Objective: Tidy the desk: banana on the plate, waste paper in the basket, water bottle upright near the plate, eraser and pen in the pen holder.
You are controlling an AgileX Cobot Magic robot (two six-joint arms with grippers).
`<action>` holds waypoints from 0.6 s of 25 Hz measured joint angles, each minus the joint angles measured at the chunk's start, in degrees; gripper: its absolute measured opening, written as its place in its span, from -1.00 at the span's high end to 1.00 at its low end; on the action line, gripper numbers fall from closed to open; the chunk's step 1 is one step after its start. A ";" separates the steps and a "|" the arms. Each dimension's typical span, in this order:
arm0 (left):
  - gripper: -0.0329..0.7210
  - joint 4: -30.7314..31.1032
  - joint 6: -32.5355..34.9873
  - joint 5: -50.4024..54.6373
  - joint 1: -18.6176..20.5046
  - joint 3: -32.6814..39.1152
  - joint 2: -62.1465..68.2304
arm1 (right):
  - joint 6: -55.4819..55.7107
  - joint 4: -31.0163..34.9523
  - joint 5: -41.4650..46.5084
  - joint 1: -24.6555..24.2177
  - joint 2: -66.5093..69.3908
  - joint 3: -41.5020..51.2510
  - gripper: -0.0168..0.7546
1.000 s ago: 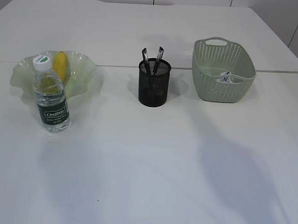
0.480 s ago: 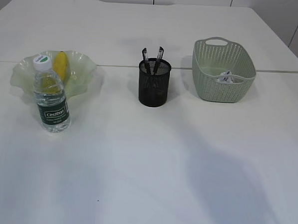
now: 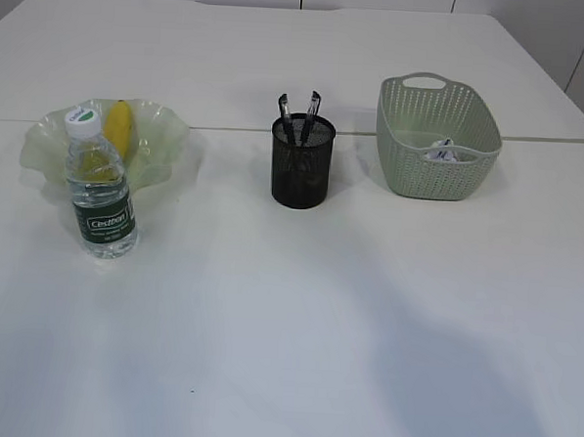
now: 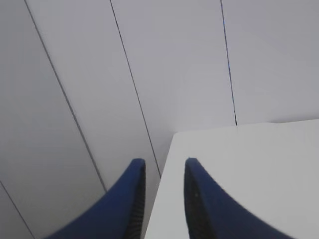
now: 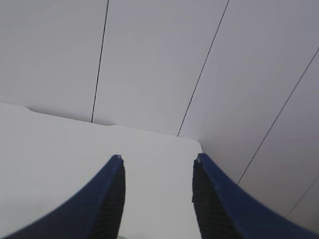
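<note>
Nothing on the counter (image 3: pixel 297 317) has changed place since one second ago; only the soft shadow on the right part of it has shifted a little.

From the outside camera I see the banana (image 3: pixel 117 127) lying in the pale green plate (image 3: pixel 164 134). The water bottle (image 3: pixel 99 186) stands upright just in front of the plate. Two pens (image 3: pixel 297 118) stick out of the black mesh pen holder (image 3: pixel 302 163); the eraser I cannot see. The waste paper (image 3: pixel 440 151) lies inside the green basket (image 3: pixel 437 138).

My left gripper (image 4: pixel 163 167) has its jaws only a little apart and they hold nothing; it points past the counter edge to the wall. My right gripper (image 5: pixel 158 160) has its jaws more widely apart, also with nothing between them.
</note>
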 joint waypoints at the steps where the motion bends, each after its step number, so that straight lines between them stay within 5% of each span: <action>1: 0.43 0.00 0.00 0.26 0.00 0.00 0.00 | -0.11 0.00 0.31 0.00 -1.05 0.00 0.09; 15: 0.43 0.00 -1.61 2.32 0.00 0.00 0.23 | -1.53 -0.95 2.23 0.00 -17.53 6.63 0.09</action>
